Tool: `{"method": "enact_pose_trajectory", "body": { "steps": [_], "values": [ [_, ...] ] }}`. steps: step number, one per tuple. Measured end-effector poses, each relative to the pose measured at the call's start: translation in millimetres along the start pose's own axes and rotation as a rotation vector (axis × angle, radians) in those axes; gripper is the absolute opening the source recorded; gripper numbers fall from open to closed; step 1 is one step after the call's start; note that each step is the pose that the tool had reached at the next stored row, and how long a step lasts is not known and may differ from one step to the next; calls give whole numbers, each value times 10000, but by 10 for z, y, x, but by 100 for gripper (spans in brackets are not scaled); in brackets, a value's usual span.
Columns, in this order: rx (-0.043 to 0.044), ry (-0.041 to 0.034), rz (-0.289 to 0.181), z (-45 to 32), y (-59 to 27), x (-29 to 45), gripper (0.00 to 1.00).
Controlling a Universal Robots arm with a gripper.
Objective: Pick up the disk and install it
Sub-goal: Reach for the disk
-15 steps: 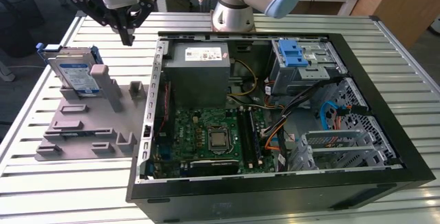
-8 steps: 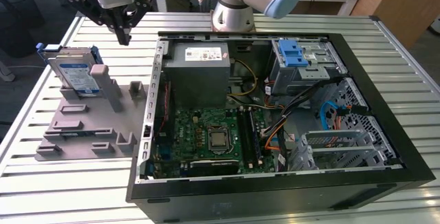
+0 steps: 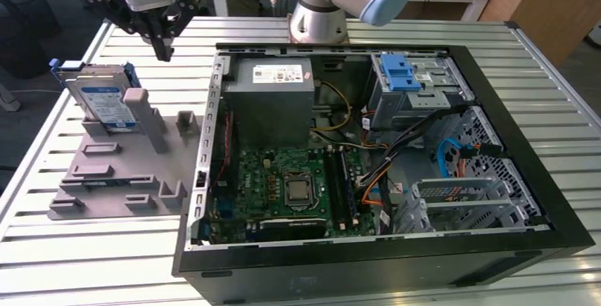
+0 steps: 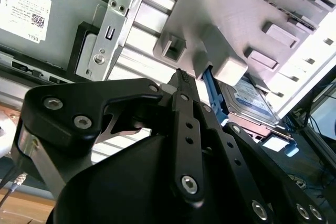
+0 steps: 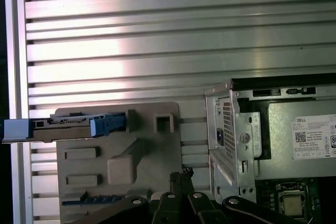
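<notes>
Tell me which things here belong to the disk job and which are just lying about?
Job: disk, standing in grey holder; gripper, shut, near it; open computer case.
Lying about: power supply box, motherboard, slatted table.

Hovers toward the exterior view's left, gripper (image 3: pixel 166 54) pointed straight down, closed tight and holding nothing.
</notes>
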State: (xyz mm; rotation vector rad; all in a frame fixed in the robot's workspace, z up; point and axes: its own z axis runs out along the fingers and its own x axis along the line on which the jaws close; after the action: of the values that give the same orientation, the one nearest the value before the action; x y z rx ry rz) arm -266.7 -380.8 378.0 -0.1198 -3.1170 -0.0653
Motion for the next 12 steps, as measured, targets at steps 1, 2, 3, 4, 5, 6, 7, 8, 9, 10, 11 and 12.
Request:
{"method": "enact_pose_trajectory", "body": {
  "steps": [1,2,3,4,5,6,7,8,9,10,11,12],
  "values": [
    [0,2,1,2,2,10,11],
    [0,4,1,5,4,21,11],
    [0,5,1,8,7,32,11],
    [0,6,1,10,10,42,11],
    [1,7,2,13,13,53,11],
    [1,8,1,16,17,65,11],
    [1,8,1,19,20,77,11],
    [1,9,2,22,25,90,11],
    [1,9,1,25,29,102,11],
    [0,9,1,28,33,113,11],
    [1,10,0,31,36,124,11],
    [1,11,0,34,39,135,11]
  ]
}}
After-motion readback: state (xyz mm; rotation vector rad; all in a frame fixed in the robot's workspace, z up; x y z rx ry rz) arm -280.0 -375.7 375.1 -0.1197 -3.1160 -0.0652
